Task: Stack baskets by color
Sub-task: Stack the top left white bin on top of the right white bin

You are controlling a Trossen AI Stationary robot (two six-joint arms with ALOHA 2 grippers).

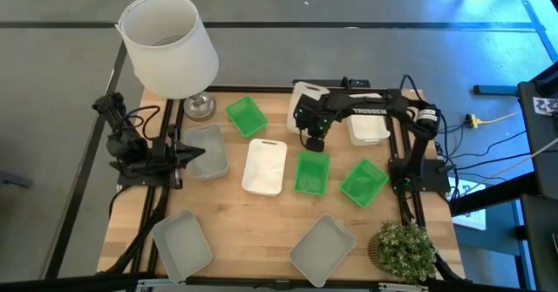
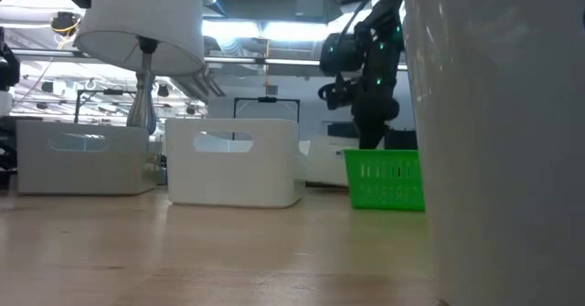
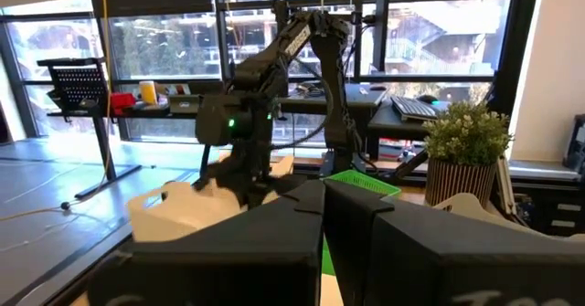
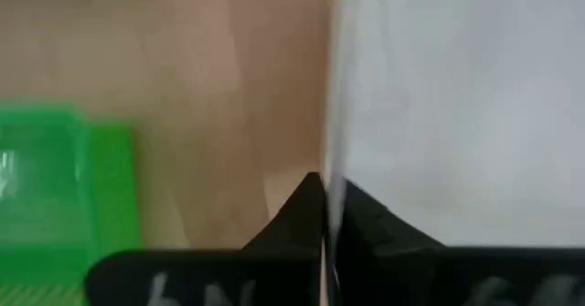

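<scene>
My right gripper [image 1: 314, 142] points down at the table's far middle, shut on a white basket [image 1: 301, 91] that lies mostly hidden under the arm. Just on its near side sits a green basket [image 1: 311, 172], also in the right wrist view [image 4: 55, 196]. More green baskets [image 1: 246, 115] [image 1: 364, 181], white baskets [image 1: 264, 166] [image 1: 368, 128] and translucent grey baskets [image 1: 181, 242] [image 1: 323, 248] rest flat on the wood. My left gripper [image 1: 192, 152] is shut and holds nothing. It hangs level at the left edge of a third grey basket [image 1: 209, 152]. My right gripper pinches a thin upright wall [image 4: 335, 114] of the white basket between its two fingers. The fingers come from above, pointing down, one on the basket's inside and one on its outside. Whether the basket is lifted off the table does not show.
A large white lampshade [image 1: 170, 44] on a metal foot [image 1: 199, 107] stands at the far left corner. A potted plant [image 1: 405, 248] stands at the near right corner. Bare wood shows along the near middle [image 1: 253, 240].
</scene>
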